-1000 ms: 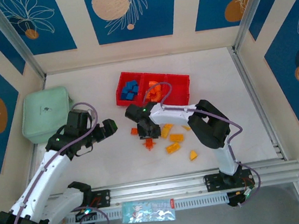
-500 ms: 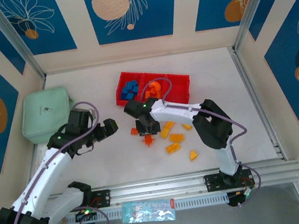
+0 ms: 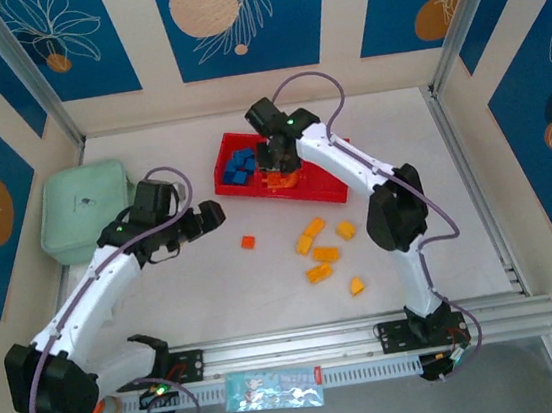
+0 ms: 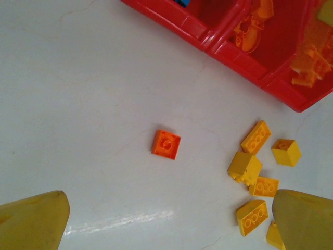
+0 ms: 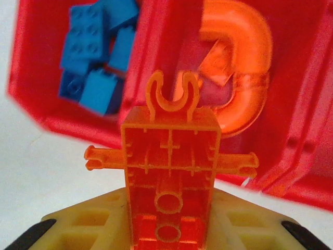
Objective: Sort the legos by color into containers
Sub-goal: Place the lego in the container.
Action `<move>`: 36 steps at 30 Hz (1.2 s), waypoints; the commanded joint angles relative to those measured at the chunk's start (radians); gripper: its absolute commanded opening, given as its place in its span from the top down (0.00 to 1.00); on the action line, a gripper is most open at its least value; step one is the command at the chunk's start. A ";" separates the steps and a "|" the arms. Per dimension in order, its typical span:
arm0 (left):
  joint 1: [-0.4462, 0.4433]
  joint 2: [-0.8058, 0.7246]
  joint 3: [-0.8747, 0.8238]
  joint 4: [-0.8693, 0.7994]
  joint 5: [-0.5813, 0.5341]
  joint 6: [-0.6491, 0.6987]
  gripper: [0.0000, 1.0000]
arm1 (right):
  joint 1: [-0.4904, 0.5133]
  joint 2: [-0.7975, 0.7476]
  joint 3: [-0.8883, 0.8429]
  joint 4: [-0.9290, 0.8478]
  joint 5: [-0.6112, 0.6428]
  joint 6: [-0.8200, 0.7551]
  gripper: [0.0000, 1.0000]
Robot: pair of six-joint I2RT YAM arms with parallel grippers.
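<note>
The red tray [image 3: 327, 192] lies at the back centre of the table. Blue bricks [image 3: 241, 165] [image 5: 99, 57] fill its left compartment, and an orange curved arch [image 5: 242, 62] lies in the middle one. My right gripper [image 3: 278, 158] [image 5: 170, 229] hangs over the tray's near wall by the middle compartment, shut on an orange lego with side pins and a clip [image 5: 170, 172]. A small orange brick [image 3: 248, 241] [image 4: 166, 144] lies on the table. Several yellow bricks [image 3: 320, 253] [image 4: 244, 167] lie to its right. My left gripper [image 3: 207, 218] [image 4: 169, 203] hovers open left of the orange brick, holding nothing.
A mint-green zip pouch [image 3: 85, 210] lies at the table's left side. The tray's right compartment [image 3: 330, 157] shows bare red floor in the top view. The aluminium rail [image 3: 323, 342] runs along the near edge.
My right gripper has lifted the orange pinned lego off the table and carried it back over the red tray. My left gripper has shifted slightly forward and right.
</note>
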 commanded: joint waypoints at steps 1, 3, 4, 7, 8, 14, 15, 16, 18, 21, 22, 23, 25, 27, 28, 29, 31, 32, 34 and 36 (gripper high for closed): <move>0.016 0.028 0.045 0.039 0.035 0.022 0.01 | -0.033 0.115 0.144 -0.068 -0.019 -0.064 0.64; 0.017 0.046 0.058 0.042 0.042 0.025 0.01 | -0.048 0.206 0.259 -0.122 -0.013 -0.079 0.64; 0.017 0.056 0.066 0.040 0.043 0.027 0.01 | -0.055 0.245 0.316 -0.144 -0.002 -0.087 0.64; 0.018 0.065 0.073 0.046 0.042 0.030 0.01 | -0.068 0.318 0.409 -0.157 -0.006 -0.105 0.61; 0.019 0.066 0.072 0.047 0.040 0.030 0.01 | -0.072 0.330 0.424 -0.157 -0.011 -0.108 0.59; 0.024 0.068 0.083 0.049 0.055 0.026 0.01 | -0.088 0.295 0.425 -0.143 -0.028 -0.125 0.49; 0.023 0.066 0.085 0.051 0.056 0.025 0.01 | -0.089 0.273 0.413 -0.137 -0.021 -0.131 0.49; 0.023 0.065 0.087 0.049 0.058 0.026 0.01 | -0.088 0.250 0.398 -0.136 -0.014 -0.135 0.49; 0.026 0.060 0.092 0.048 0.060 0.024 0.01 | -0.083 0.202 0.360 -0.123 -0.005 -0.143 0.48; 0.026 0.048 0.091 0.045 0.065 0.020 0.01 | -0.061 0.120 0.275 -0.095 -0.005 -0.159 0.45; 0.026 0.042 0.091 0.043 0.065 0.019 0.01 | -0.051 0.096 0.248 -0.089 -0.008 -0.167 0.44; 0.026 0.035 0.089 0.040 0.065 0.018 0.01 | -0.040 0.076 0.224 -0.084 -0.006 -0.175 0.44; 0.027 0.017 0.083 0.032 0.065 0.018 0.01 | -0.010 0.033 0.172 -0.080 0.001 -0.184 0.41; 0.028 0.000 0.072 0.020 0.063 0.019 0.01 | 0.021 -0.002 0.122 -0.078 -0.003 -0.179 0.39; 0.027 -0.012 0.066 0.012 0.062 0.020 0.01 | 0.040 -0.020 0.094 -0.076 -0.006 -0.175 0.38; 0.029 -0.022 0.060 0.004 0.060 0.021 0.01 | 0.058 -0.033 0.069 -0.074 -0.002 -0.169 0.37; 0.031 -0.046 0.041 -0.014 0.054 0.025 0.01 | 0.097 -0.060 0.011 -0.068 0.000 -0.162 0.34; 0.032 -0.057 0.034 -0.023 0.050 0.025 0.01 | 0.113 -0.072 -0.011 -0.066 0.001 -0.155 0.33; 0.033 -0.080 0.017 -0.044 0.045 0.029 0.01 | 0.145 -0.095 -0.067 -0.047 -0.017 -0.134 0.32; 0.033 -0.104 -0.003 -0.063 0.032 0.027 0.01 | 0.171 -0.106 -0.112 -0.030 -0.036 -0.109 0.30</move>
